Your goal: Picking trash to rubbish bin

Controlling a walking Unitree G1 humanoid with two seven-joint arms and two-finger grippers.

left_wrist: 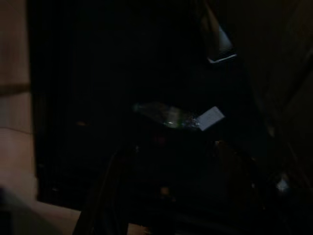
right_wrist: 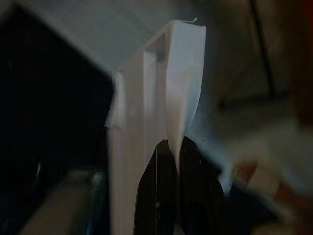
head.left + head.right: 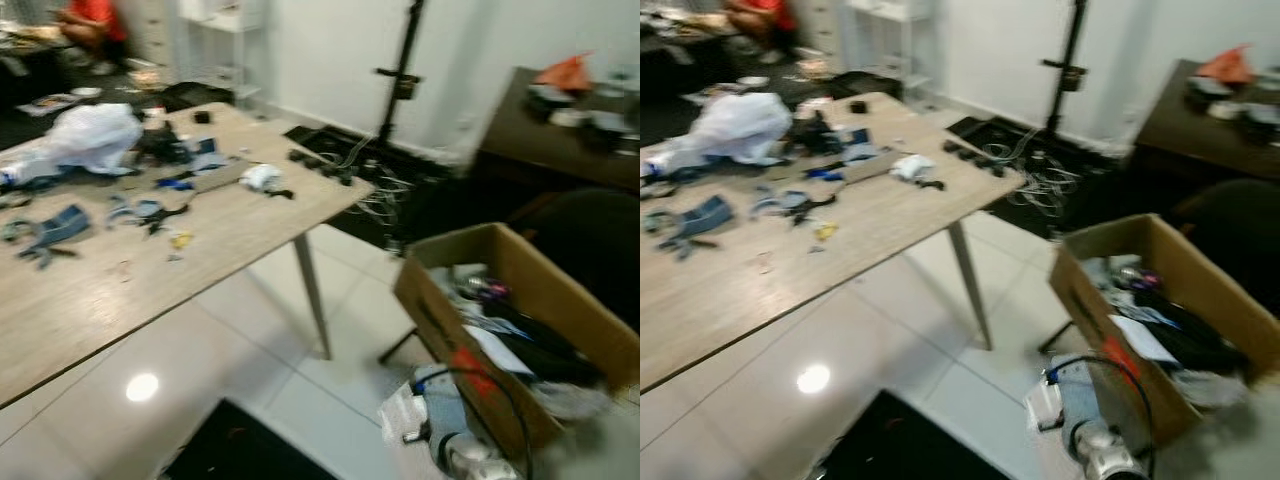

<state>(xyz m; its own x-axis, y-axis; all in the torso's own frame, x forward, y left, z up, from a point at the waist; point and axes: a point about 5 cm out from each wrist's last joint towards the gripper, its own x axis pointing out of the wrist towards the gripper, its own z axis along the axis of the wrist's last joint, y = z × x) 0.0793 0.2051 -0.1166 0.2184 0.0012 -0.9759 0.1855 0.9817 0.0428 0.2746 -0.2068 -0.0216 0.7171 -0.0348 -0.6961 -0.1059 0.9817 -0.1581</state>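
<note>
A wooden table (image 3: 230, 250) carries scattered trash: a white plastic bag (image 3: 85, 135), a crumpled white piece (image 3: 260, 177), blue scraps (image 3: 60, 225) and a small yellow bit (image 3: 180, 238). To the right, raised off the floor, stands an open cardboard box (image 3: 440, 320) full of mixed rubbish. My right gripper (image 2: 176, 144) is shut on a folded white piece of paper or card (image 2: 183, 73). It hangs low beside the box's near corner, where the white piece (image 3: 400, 408) shows in the left eye view. The left wrist view is very dark, with only a faint pale scrap (image 1: 210, 117) visible.
A person in red (image 3: 95, 20) crouches at the far back left. A black stand (image 3: 400, 75) and tangled cables (image 3: 370, 165) lie beyond the table's corner. A dark desk (image 3: 560, 130) stands at the right and a black mat (image 3: 240, 445) lies on the white tiles.
</note>
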